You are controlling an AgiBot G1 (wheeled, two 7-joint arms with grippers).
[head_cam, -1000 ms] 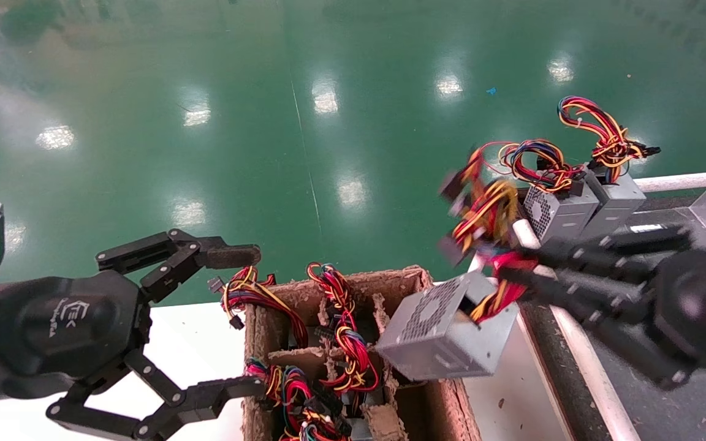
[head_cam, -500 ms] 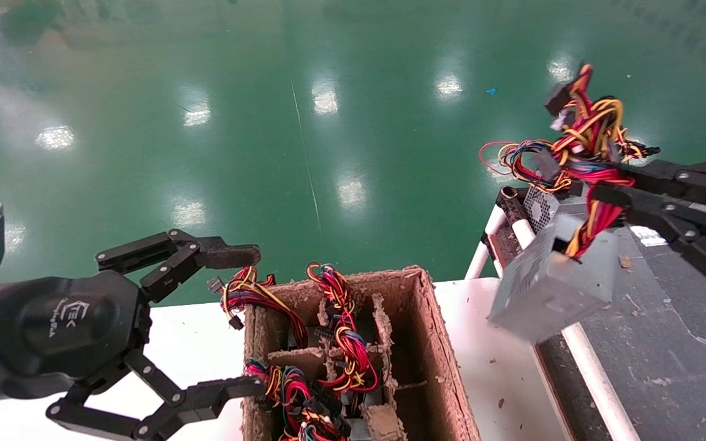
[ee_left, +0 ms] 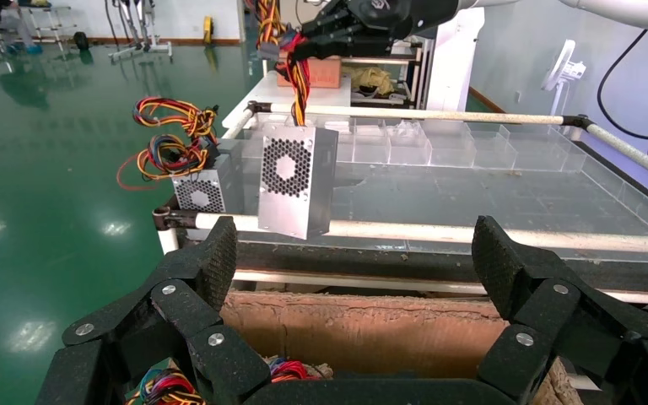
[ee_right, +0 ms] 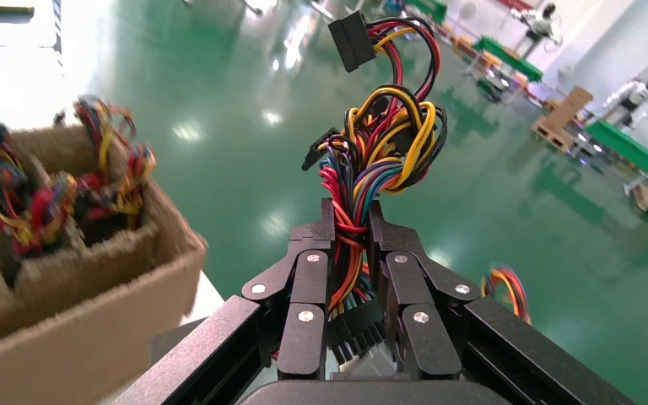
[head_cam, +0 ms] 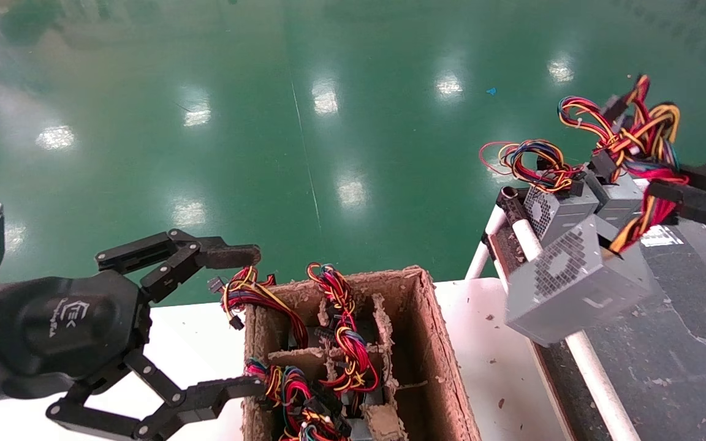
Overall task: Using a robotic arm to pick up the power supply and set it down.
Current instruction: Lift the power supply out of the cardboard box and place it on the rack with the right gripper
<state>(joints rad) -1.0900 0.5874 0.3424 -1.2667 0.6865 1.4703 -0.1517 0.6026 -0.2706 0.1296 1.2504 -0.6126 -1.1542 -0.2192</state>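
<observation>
Two edges: the white rail (head_cam: pixel 592 373) of the dark belt (head_cam: pixel 696 343) ran just under the hanging box; the cardboard box (head_cam: pixel 432 343) stood apart to its left.
Power supply (head_cam: pixel 573 285): silver-grey, vent face showing, dangling tilted above the rail, near two others (head_cam: pixel 586 199) parked on the belt.
Right gripper (ee_right: pixel 350 278): fingers clamped on its wire bundle (ee_right: pixel 380 160).
Left gripper (head_cam: pixel 230 318): fingers spread wide beside the cardboard box.

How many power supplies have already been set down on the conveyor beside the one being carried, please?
2: one at the conveyor's near corner, another right beside it. The carried power supply hangs from the right gripper. Others may be hidden.
</observation>
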